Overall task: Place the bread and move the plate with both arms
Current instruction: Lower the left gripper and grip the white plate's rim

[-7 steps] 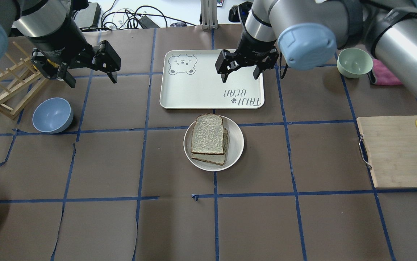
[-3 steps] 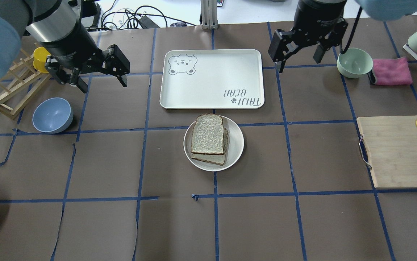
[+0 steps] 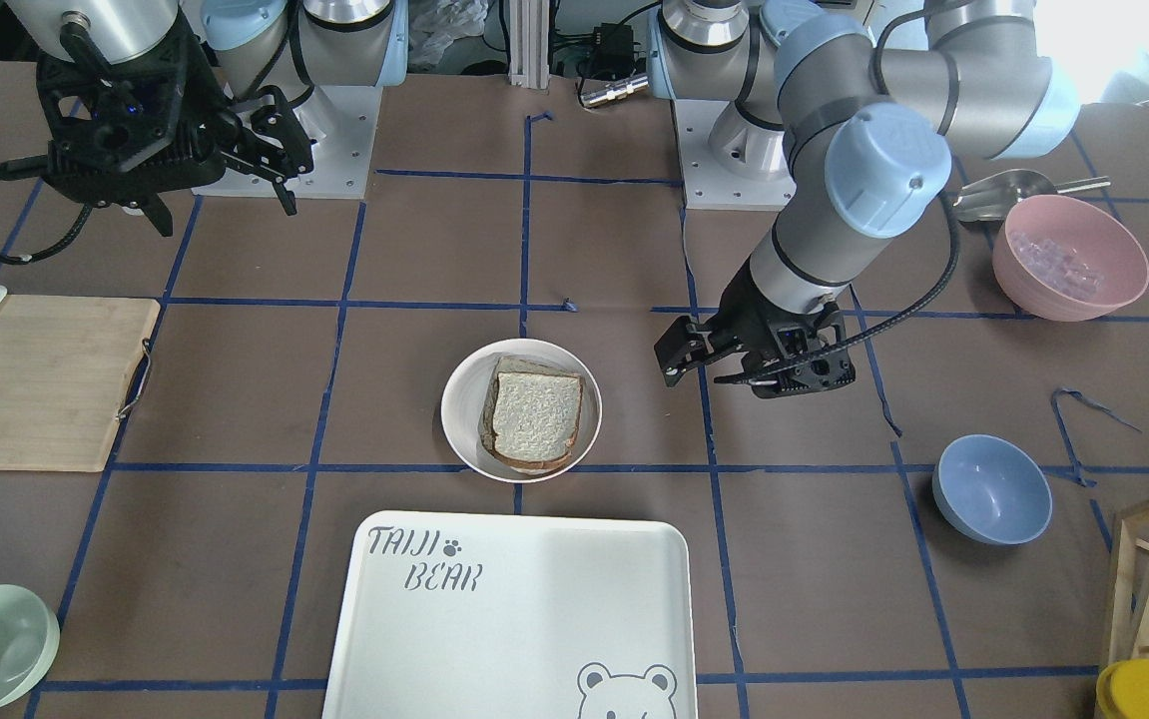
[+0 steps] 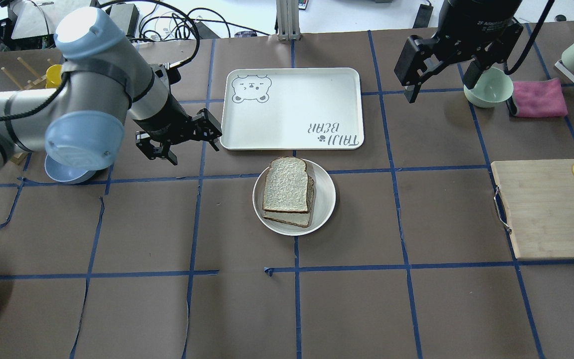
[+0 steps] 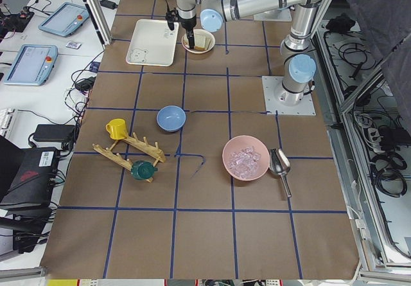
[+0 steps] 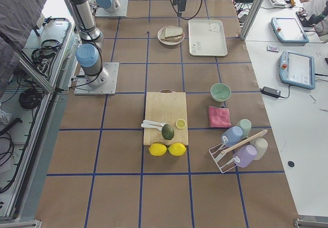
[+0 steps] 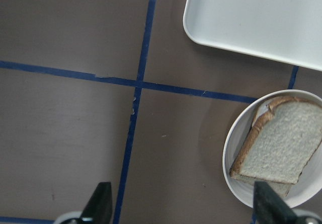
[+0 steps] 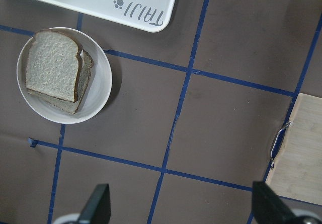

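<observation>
Two grippers, both spread wide and empty: left gripper [image 4: 195, 153] hovers left of the plate [image 4: 327, 197], apart from it; right gripper [image 4: 439, 90] partly hides the green bowl [image 4: 491, 87]. The bread [image 4: 285, 184] lies on the plate, covering most of a second slice.

The left arm [image 4: 95, 87] is silver tubing with round light-blue joint caps and a black cable [image 3: 956, 255]; the right arm [image 3: 100, 25] looks alike. The left gripper [image 4: 194, 152] and right gripper [image 4: 439, 89] are black (white lettering marks the right one). Pale base plates [image 3: 704, 190] show screws.
</observation>
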Motion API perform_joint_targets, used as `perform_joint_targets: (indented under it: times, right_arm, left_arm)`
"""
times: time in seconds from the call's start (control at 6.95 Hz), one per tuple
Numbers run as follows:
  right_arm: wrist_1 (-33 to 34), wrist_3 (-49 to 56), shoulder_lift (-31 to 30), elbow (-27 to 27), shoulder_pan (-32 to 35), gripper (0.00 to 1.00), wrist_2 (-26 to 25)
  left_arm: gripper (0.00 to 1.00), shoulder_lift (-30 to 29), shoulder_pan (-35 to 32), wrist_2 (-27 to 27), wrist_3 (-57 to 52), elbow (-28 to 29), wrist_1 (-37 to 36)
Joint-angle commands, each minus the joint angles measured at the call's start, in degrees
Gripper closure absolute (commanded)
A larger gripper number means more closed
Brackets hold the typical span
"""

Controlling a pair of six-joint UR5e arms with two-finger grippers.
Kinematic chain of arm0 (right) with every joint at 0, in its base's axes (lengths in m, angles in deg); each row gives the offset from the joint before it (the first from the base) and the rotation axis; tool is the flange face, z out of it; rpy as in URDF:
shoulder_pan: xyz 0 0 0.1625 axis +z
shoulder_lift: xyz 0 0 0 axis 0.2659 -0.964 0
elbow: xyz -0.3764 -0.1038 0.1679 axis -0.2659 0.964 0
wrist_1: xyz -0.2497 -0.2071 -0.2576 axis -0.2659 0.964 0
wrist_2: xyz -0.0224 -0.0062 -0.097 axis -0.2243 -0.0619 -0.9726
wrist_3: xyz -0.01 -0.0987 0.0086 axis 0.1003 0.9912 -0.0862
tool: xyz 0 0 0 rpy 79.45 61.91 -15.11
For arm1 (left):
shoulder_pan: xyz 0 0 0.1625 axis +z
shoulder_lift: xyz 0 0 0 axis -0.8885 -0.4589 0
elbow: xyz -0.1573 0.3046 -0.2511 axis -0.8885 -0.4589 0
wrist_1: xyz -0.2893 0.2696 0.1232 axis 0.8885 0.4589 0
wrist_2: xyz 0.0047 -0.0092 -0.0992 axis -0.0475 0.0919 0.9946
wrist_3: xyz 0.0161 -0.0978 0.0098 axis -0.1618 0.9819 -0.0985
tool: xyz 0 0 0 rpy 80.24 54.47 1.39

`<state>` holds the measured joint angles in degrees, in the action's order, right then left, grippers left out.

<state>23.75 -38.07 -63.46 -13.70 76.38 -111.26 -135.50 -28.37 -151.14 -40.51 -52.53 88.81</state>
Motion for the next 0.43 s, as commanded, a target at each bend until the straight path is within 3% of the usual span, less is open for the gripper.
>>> perform_joint_targets:
  times: [0.0,0.14,0.29]
  right_arm:
    - [-0.1,0.2,-0.3,0.0,-1.1,0.00,-0.2]
    - [-0.1,0.6,-0.3,0.0,-1.8,0.00,-0.2]
    - [0.0,0.7,-0.3,-0.1,-2.0,0.00,0.0]
  left_arm:
    - [0.00,-4.2,-3.0,1.8,5.8,-6.7,-8.7]
    - [0.01,-5.8,-4.2,1.7,5.8,-6.7,-9.7]
    - [0.11,-7.5,-5.3,1.8,5.7,-6.7,-10.3]
